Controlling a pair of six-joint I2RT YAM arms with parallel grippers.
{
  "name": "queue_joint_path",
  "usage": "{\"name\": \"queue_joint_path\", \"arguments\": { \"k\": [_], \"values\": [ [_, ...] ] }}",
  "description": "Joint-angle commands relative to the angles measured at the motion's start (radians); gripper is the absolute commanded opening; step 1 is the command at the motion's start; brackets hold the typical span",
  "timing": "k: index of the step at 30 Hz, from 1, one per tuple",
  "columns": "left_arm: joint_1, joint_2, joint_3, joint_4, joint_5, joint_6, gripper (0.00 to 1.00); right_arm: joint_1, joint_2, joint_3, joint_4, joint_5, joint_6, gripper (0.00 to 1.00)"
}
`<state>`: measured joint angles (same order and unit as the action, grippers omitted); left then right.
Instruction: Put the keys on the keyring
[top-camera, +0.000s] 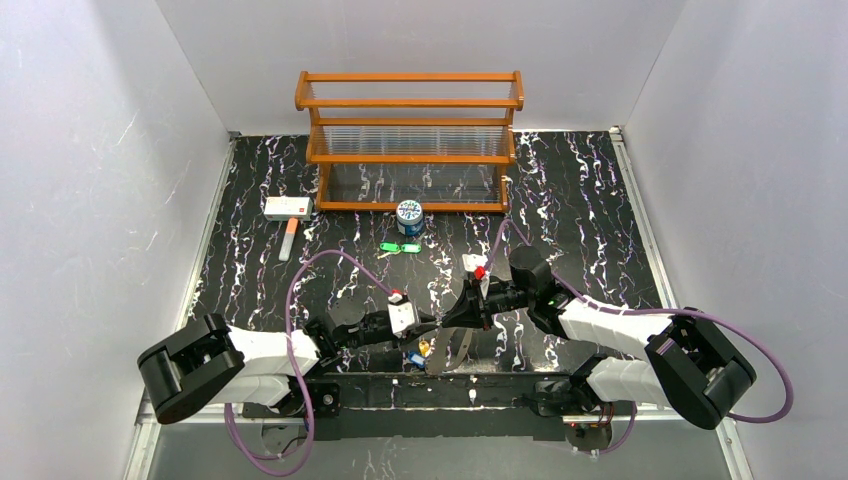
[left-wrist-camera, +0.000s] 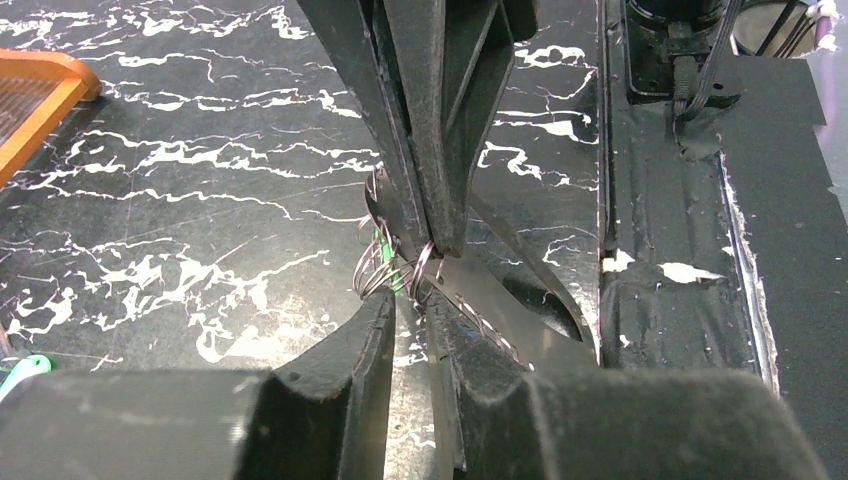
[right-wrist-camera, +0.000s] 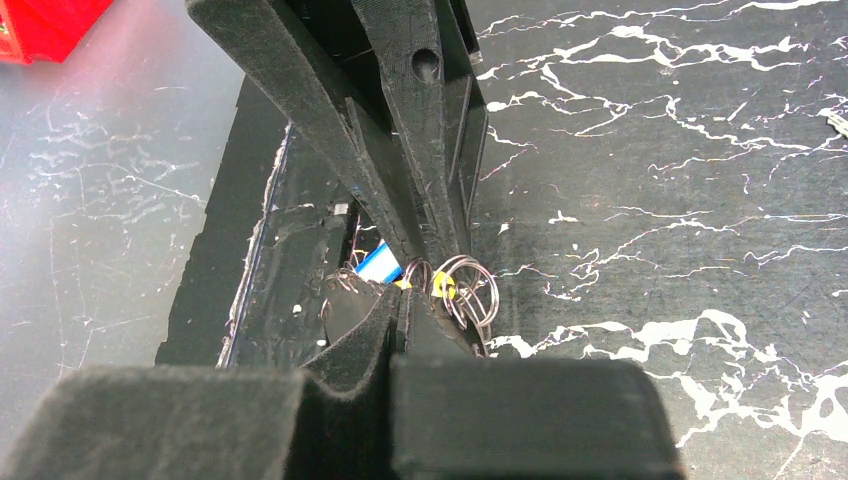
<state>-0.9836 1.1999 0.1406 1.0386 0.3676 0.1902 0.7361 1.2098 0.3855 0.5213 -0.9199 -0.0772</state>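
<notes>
As jaws meet near-centre | left gripper (left-wrist-camera: 410, 312) closes on keyring | right gripper (right-wrist-camera: 400, 305) clamps keyring (left-wrist-camera: 482, 305) | best fed slowly, aligned

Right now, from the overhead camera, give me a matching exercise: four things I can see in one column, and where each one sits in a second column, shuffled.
Things
1. wooden rack
2. round can
3. white box
4. green keys

Places
A. left of the rack, by its left foot
B. just on the near side of the can
C. farthest back, in the middle
D. directly in front of the rack's lowest shelf

Pairs: 1-C, 2-D, 3-A, 4-B
</notes>
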Motion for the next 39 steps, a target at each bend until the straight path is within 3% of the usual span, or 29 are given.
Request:
{"name": "queue_joint_path", "arguments": {
  "k": [1,6,12,20,23,28,30,33,39],
  "values": [
    [0.000,-0.015,0.040,0.009,0.027,0.010,0.17,0.005,-0.015,0.046,0.026,-0.027,-0.001,0.01],
    [0.000,-0.004,0.052,0.012,0.044,0.012,0.17,0.005,-0.012,0.049,0.028,-0.026,-0.001,0.01],
    [0.001,0.010,0.051,0.013,0.049,0.020,0.00,0.005,-0.009,0.050,0.027,-0.025,-0.002,0.01],
    [0.001,-0.002,0.037,0.014,0.027,0.002,0.00,0.005,-0.022,0.058,0.023,-0.023,-0.011,0.01],
    [0.001,-0.025,0.027,0.012,0.002,-0.001,0.00,0.005,-0.055,0.055,0.022,-0.023,-0.046,0.18],
    [0.001,-0.053,0.013,0.012,-0.015,0.000,0.00,0.005,-0.159,0.027,0.034,0.049,-0.092,0.64],
    [0.001,-0.060,0.007,0.013,-0.017,0.000,0.00,0.005,-0.200,0.012,0.047,0.085,-0.103,0.78],
    [0.002,-0.075,0.000,0.013,-0.018,0.004,0.00,0.006,-0.241,0.001,0.050,0.115,-0.119,0.85],
    [0.001,-0.119,-0.018,0.012,-0.023,0.035,0.00,0.005,-0.262,-0.013,0.034,0.125,-0.146,0.85]
  ]
}}
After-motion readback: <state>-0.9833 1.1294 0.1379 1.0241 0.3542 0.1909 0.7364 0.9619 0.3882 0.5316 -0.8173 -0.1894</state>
